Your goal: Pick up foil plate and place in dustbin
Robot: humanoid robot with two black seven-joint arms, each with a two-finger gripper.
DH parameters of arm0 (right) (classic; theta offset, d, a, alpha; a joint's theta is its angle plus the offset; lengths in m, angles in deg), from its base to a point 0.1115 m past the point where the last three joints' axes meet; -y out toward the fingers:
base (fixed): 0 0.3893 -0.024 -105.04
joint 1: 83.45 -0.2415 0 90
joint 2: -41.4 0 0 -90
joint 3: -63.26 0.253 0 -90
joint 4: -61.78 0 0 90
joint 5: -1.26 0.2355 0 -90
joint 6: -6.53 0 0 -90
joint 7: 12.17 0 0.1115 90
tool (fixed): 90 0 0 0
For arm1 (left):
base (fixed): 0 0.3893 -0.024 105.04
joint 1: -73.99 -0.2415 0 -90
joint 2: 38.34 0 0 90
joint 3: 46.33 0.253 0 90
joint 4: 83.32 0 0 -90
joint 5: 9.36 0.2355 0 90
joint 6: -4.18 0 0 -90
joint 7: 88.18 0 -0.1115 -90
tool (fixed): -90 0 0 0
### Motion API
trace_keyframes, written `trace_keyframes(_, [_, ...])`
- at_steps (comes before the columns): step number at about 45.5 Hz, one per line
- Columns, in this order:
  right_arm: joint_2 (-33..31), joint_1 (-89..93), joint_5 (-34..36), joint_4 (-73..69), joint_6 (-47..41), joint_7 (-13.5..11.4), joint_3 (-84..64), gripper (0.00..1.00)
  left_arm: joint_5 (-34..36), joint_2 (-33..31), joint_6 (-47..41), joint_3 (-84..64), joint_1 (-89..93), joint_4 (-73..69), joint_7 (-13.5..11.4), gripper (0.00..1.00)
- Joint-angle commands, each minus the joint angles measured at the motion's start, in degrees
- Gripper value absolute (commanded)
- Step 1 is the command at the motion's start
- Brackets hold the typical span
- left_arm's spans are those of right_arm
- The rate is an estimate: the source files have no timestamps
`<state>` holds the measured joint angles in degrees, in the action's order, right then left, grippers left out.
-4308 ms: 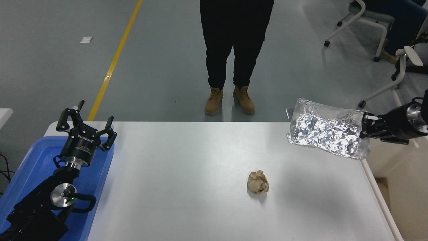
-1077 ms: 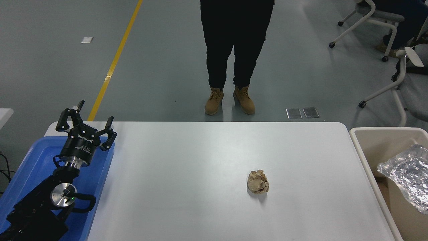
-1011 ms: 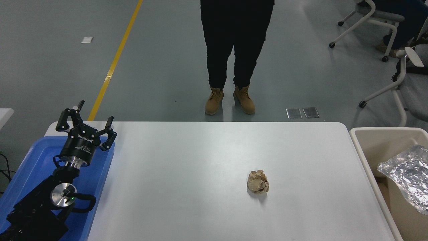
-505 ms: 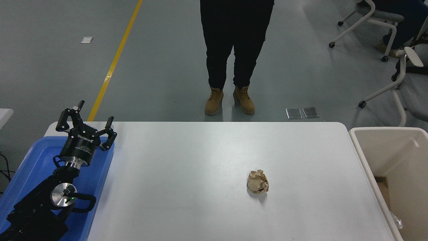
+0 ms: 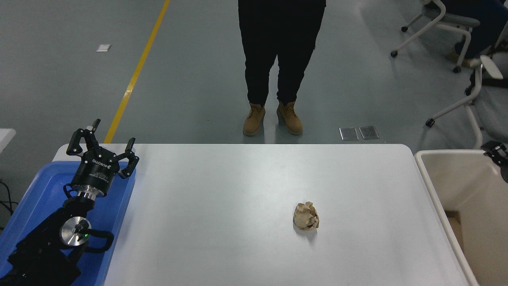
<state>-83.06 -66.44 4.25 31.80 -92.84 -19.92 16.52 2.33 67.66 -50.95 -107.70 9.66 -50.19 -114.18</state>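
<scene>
Right now I am looking down over the white desk, which is filling most of my view, with a person in dark trousers and tan boots standing at its far side. Off the desk's right edge the cream dustbin is sitting with its rim just beside the desk, and I am seeing only its smooth inner walls and a brown patch at the bottom; the foil plate is not showing anywhere in my view, so I cannot tell where it is lying. At the lower left the blue tray is sitting beside the desk, and the left gripper is hanging above it with its fingers spread and nothing between them. Near the desk's middle right a small crumpled brown paper ball is lying alone, well apart from both bins. Only a dark sliver of the right gripper is poking in at the right edge over the dustbin, and I cannot tell how its fingers are standing.
</scene>
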Motion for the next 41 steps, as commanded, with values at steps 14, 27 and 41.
trace_keyframes(14, [1.2,-36.6,-7.7,-24.1,-16.7,-0.1,-12.8,1.00,0.0,0.0,-0.1,0.0,0.0,0.0,0.1,0.98])
trace_keyframes(27, [1.0,-54.7,-7.7,-44.3,-23.8,-0.1,-22.9,1.00,0.0,0.0,0.0,0.0,0.0,0.0,0.1,0.98])
trace_keyframes(41, [2.6,-69.0,-7.7,-61.1,-32.9,-0.2,-24.0,1.00,0.0,0.0,-0.1,0.0,0.0,-0.1,0.1,0.98])
